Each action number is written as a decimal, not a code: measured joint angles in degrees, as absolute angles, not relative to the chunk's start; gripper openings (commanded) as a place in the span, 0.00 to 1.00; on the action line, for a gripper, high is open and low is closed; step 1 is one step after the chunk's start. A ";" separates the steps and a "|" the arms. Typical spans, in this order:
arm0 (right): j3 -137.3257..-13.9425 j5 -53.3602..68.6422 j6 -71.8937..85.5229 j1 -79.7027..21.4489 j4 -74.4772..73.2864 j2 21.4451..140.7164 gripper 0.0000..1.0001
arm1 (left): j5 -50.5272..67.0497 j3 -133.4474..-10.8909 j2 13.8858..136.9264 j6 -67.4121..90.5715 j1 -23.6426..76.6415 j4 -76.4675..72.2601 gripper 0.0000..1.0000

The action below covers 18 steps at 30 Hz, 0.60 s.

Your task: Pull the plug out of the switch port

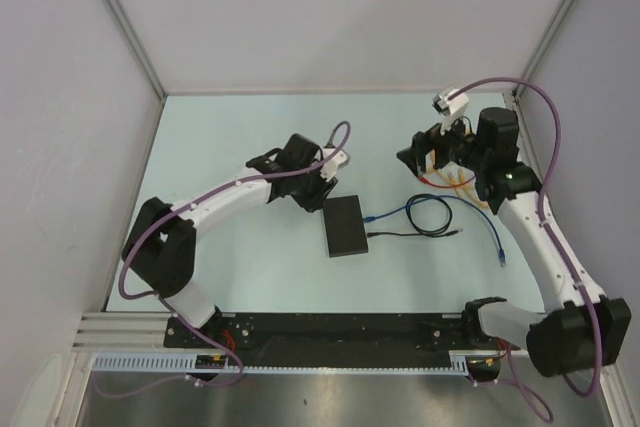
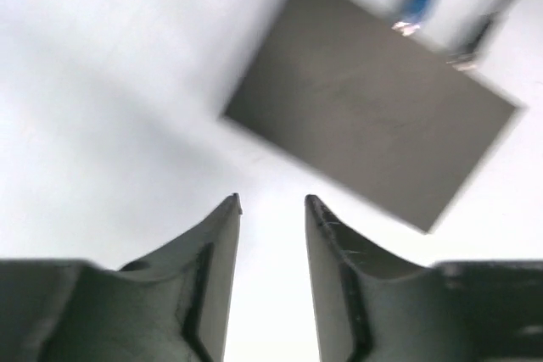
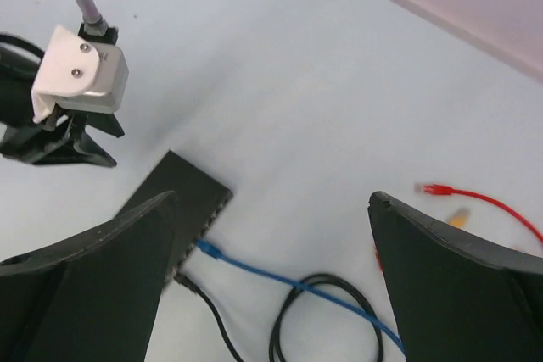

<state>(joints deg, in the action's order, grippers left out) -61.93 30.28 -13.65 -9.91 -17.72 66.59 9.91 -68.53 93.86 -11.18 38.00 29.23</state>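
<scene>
The switch (image 1: 345, 225) is a flat black box lying on the pale table between the arms. A blue cable's plug (image 3: 208, 249) and a black cable's plug (image 3: 182, 281) meet its socket edge; I cannot tell whether either is seated. My left gripper (image 2: 271, 201) hovers just off the switch's (image 2: 373, 108) far-left side, open, with nothing between its fingers. My right gripper (image 3: 273, 197) is raised to the right of the switch (image 3: 191, 188), above the cables, its jaws wide open and empty.
The blue cable (image 1: 450, 209) runs right across a loop of black cable (image 1: 428, 217). A red cable (image 3: 484, 201) and a yellow plug (image 3: 458, 219) lie under the right arm. Grey walls enclose the table on three sides.
</scene>
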 measured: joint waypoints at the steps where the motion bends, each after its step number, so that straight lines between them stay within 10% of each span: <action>1: -61.82 31.33 -11.70 -9.96 -14.90 67.72 0.98 | 8.82 -67.66 93.58 -10.37 37.45 28.95 0.55; 18: -51.24 41.06 -6.72 -12.95 -13.41 86.63 0.87 | 18.79 -70.54 108.05 -6.20 35.77 30.22 0.41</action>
<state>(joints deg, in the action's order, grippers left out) -51.24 41.06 -6.72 -12.95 -13.41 86.63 18.79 -70.54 108.05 -6.20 35.77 30.22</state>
